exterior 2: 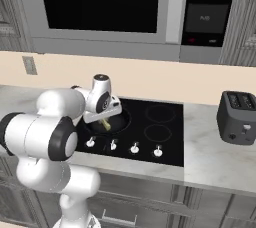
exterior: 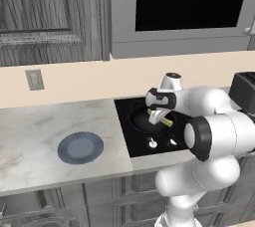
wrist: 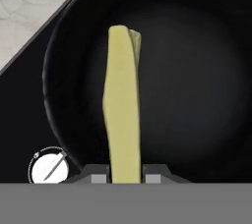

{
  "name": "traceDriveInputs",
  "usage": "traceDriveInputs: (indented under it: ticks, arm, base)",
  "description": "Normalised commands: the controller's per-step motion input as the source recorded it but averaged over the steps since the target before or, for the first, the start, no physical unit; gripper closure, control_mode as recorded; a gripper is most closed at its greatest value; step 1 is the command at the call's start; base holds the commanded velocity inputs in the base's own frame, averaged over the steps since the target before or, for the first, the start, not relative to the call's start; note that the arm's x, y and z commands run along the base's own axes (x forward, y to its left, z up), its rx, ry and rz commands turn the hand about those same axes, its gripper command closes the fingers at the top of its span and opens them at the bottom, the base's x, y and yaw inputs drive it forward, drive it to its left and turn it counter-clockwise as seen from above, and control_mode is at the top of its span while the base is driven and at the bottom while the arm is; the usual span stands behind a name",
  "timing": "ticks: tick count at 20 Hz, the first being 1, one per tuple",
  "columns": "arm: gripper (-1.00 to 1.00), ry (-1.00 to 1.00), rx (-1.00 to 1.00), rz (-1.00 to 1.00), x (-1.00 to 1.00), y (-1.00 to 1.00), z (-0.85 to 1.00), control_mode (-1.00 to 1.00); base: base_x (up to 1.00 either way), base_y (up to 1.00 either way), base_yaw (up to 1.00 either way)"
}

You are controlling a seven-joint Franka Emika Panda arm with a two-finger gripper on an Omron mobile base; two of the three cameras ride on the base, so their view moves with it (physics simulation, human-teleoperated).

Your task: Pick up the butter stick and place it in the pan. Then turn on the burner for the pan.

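The pale-yellow butter stick (wrist: 123, 115) runs lengthwise out from between the fingertips of my gripper (wrist: 125, 175), which is shut on its near end. It hangs over the inside of the round black pan (wrist: 197, 95), left of the pan's middle. I cannot tell whether its far end touches the pan floor. In the left base view the gripper (exterior: 160, 116) points down into the pan (exterior: 141, 120), with the butter stick (exterior: 167, 121) showing below it. The right base view shows the gripper (exterior 2: 105, 121) over the pan (exterior 2: 119, 120). The pan covers its burner on the cooktop (exterior 2: 167, 144).
A row of silver knobs (exterior 2: 134, 148) lines the cooktop's front edge; one knob (wrist: 49, 166) sits just outside the pan's rim. A blue-grey plate (exterior: 80, 148) lies on the marble counter to the left. A black toaster (exterior 2: 236, 117) stands on the right.
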Motion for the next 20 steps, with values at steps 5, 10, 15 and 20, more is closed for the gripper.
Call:
traceDriveInputs:
  ticks: [5,10,15,20]
  arm:
    - [1.0,0.0,0.0,-0.03,0.09,0.0,-0.15,-1.0]
    - [1.0,0.0,0.0,-0.04,0.07,0.0,-0.16,-1.0]
    - [1.0,0.0,0.0,-0.04,0.06,0.0,-0.16,-1.0]
    - [1.0,0.0,0.0,-0.04,0.09,0.0,-0.15,-1.0]
  base:
    - [0.0,0.0,0.0]
    - [0.0,0.0,0.0]
    - [0.0,0.0,0.0]
    - [0.0,0.0,0.0]
